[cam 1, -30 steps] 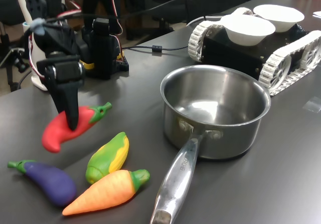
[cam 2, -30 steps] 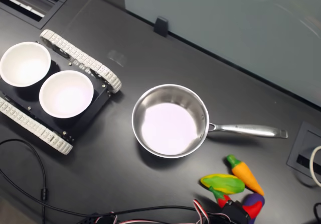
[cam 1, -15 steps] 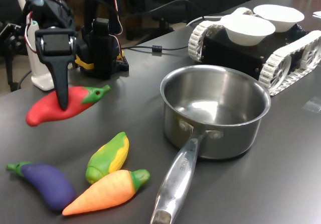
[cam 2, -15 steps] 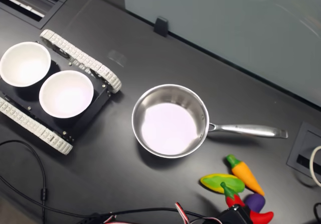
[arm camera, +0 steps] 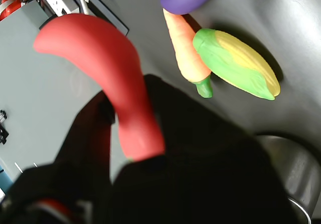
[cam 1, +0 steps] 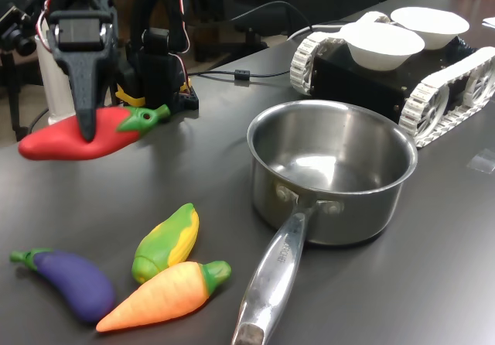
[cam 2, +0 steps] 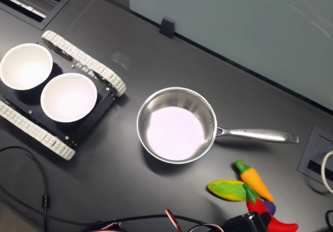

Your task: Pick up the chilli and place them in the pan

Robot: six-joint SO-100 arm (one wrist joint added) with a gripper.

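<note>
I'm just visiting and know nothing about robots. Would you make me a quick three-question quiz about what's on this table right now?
1. True or false: the chilli is lying inside the pan.
2. Which toy lies against the carrot in the first exterior view?
A. the corn
B. the white bowls
C. the pan
3. Fill in: the tool is shut on the ______.

Key:
1. False. The chilli is held above the table; the pan is empty.
2. A.
3. chilli.
</note>
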